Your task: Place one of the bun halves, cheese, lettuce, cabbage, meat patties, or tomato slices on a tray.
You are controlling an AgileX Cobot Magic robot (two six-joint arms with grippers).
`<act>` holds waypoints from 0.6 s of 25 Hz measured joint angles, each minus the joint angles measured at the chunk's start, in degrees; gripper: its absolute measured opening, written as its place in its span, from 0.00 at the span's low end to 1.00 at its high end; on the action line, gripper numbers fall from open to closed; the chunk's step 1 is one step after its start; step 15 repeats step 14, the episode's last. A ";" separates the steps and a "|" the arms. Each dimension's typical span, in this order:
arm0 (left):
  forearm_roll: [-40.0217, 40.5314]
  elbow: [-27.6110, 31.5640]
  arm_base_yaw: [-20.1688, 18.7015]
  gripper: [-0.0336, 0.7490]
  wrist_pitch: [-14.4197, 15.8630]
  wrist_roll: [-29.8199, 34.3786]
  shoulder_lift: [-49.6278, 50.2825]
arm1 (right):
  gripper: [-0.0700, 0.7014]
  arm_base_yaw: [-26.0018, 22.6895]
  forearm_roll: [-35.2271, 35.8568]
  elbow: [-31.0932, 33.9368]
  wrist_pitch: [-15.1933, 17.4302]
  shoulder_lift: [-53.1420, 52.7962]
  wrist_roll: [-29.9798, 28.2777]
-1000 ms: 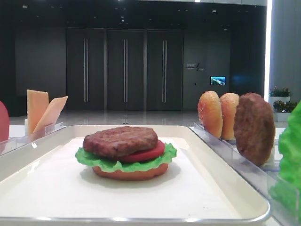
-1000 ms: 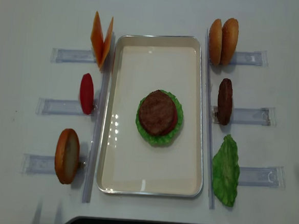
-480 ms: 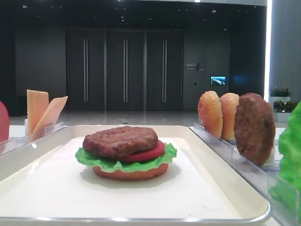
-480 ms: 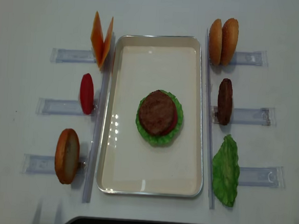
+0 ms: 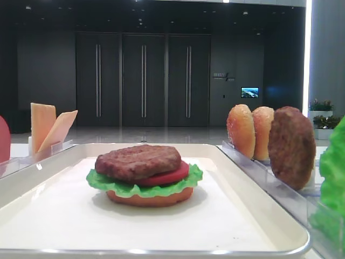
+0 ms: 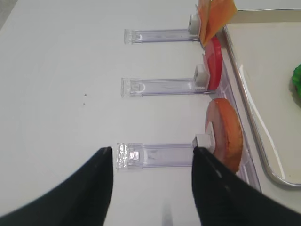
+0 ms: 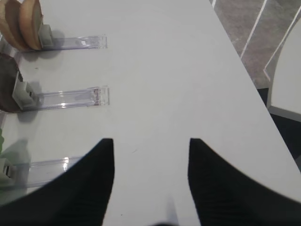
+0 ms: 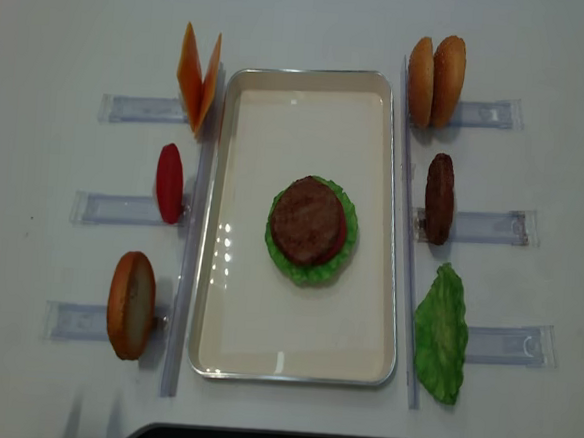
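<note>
Right claw open, empty; overhead and exterior high views show tray stack

White table with six clear plastic racks, three per side, lying flat and pointing outward: left racks; right racks. Long clear strips and along either side of the centre. Behind, in the exterior high view: dark panelled wall with three doors, small lit screen, potted plants.
</note>
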 joint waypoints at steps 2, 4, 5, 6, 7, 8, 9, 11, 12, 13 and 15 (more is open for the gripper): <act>0.00 0.00 0.00 0.56 0.00 0.00 0.00 | 0.54 0.00 0.00 0.00 0.00 -0.12 0.00; 0.00 0.00 0.00 0.56 0.00 0.00 0.00 | 0.54 0.00 0.00 0.00 0.00 -0.12 0.00; 0.00 0.00 0.00 0.56 0.00 0.00 0.00 | 0.54 0.00 0.00 0.00 0.00 -0.12 0.00; 0.00 0.00 0.00 0.56 0.00 0.00 0.00 | 0.54 0.00 0.00 0.00 0.00 -0.12 0.00; 0.00 0.00 0.00 0.56 0.00 0.00 0.00 | 0.54 0.00 0.00 0.00 0.00 -0.12 0.00; 0.00 0.00 0.00 0.56 0.00 0.00 0.00 | 0.54 0.00 0.07 0.00 0.00 -0.12 0.00; 0.00 0.00 0.00 0.56 0.00 0.00 0.00 | 0.54 0.00 0.07 0.00 0.00 -0.12 0.00; 0.00 0.00 0.00 0.56 0.00 0.00 0.00 | 0.54 0.00 0.07 0.00 0.00 -0.12 0.00; 0.00 0.00 0.00 0.56 0.00 0.00 0.00 | 0.54 0.00 0.07 0.00 0.00 -0.12 0.00; 0.00 0.00 0.00 0.56 0.00 0.00 0.00 | 0.54 0.00 0.41 0.00 0.00 -0.12 0.00; 0.00 0.00 0.00 0.56 0.00 0.00 0.00 | 0.54 0.00 0.41 0.00 0.00 -0.12 0.00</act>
